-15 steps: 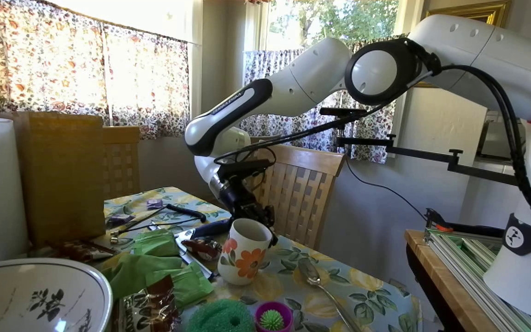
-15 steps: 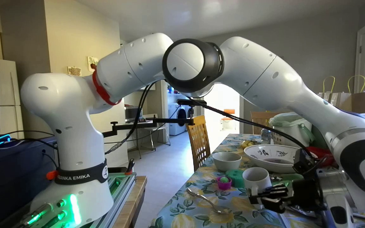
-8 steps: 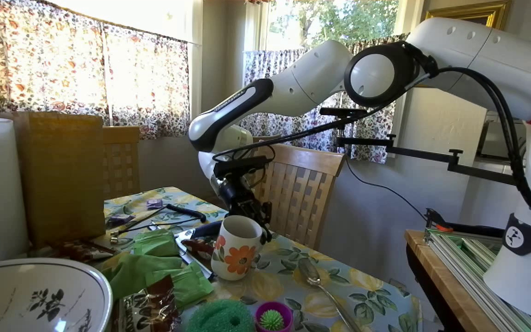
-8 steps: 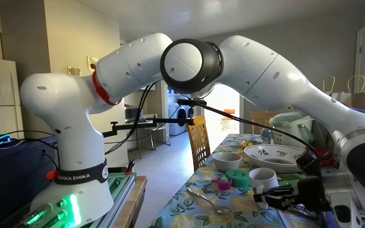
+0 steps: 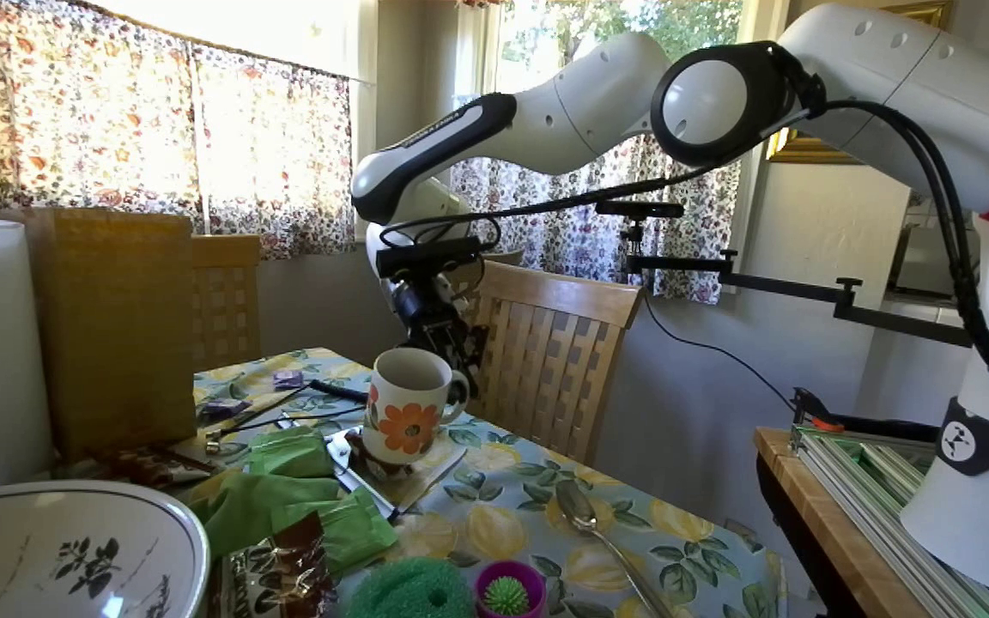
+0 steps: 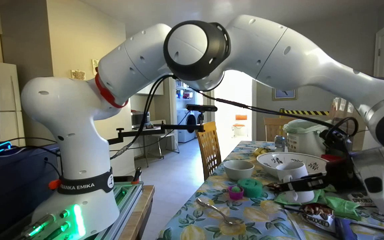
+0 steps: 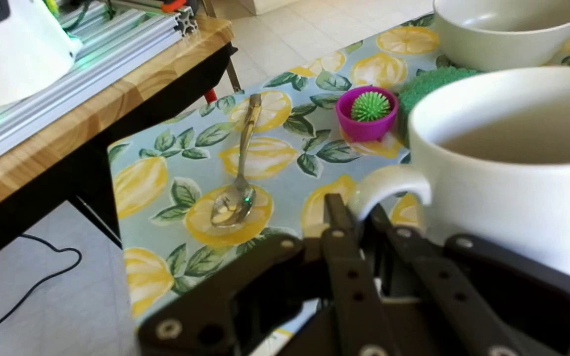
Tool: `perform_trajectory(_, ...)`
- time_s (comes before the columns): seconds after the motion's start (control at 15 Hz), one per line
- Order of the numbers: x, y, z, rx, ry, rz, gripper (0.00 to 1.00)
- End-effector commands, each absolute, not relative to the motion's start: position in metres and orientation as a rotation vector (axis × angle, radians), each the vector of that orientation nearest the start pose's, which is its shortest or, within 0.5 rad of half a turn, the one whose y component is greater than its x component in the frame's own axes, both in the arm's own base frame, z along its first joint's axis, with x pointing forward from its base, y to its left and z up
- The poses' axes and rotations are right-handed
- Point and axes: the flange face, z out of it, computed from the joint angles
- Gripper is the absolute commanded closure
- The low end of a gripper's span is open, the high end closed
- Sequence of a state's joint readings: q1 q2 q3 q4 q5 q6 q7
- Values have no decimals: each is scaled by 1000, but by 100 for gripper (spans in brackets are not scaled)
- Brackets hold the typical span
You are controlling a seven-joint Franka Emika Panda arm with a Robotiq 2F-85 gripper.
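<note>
You have the white ceramic mug with orange flowers (image 5: pixel 407 421) gripped by its curved handle (image 7: pixel 389 181) in the black pincer (image 7: pixel 356 212), seemingly held clear above the lemon-printed surface (image 5: pixel 494 498), so grasp and lift look done, while setting down and releasing remain.

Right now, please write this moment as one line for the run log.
gripper: shut on mug handle; mug: held above tablecloth; spoon: on tablecloth; spiky green ball: inside purple cup
</note>
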State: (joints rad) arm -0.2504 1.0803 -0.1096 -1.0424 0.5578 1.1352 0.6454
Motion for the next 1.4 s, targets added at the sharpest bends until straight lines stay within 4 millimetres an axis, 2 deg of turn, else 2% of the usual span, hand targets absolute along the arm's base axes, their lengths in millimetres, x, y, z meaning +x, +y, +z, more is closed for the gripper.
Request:
perform_trajectory(0.0,638,-142,201,-2124,1256,1348,97)
perform_trajectory(0.33,624,-131,222,-2218,1306,1235,97)
perform_trajectory(0.47,618,-120,228,-2246,1321,1184,97)
perform_trajectory(0.93,586,-64,249,-2311,1336,1034,97)
perform_trajectory(1.33,533,-12,266,-2357,1316,965,97)
